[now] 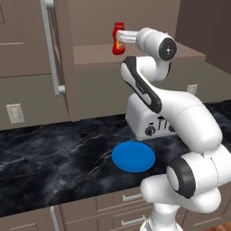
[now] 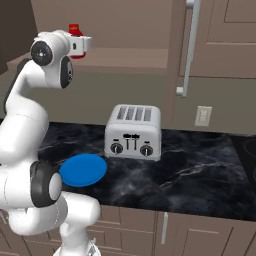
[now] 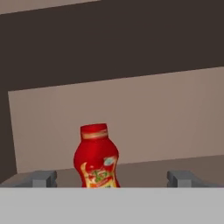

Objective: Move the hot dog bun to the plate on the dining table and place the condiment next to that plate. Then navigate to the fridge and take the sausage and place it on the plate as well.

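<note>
The red condiment bottle [image 3: 96,156] stands upright on the high shelf [image 1: 149,53] above the back of the bench [image 1: 54,153]; it looks light, smooth plastic that could slip, so I'd take it at the waisted middle. My jaws are apart, either side of it and not touching, with nothing between us. Below on the bench sit the four-slot toaster [image 2: 133,131] and, nearer, the blue plate [image 1: 133,156].

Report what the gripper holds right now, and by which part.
Nothing is held. The gripper is open, its fingers set wide apart on either side of the upright red condiment bottle, with clear gaps between them and it.
</note>
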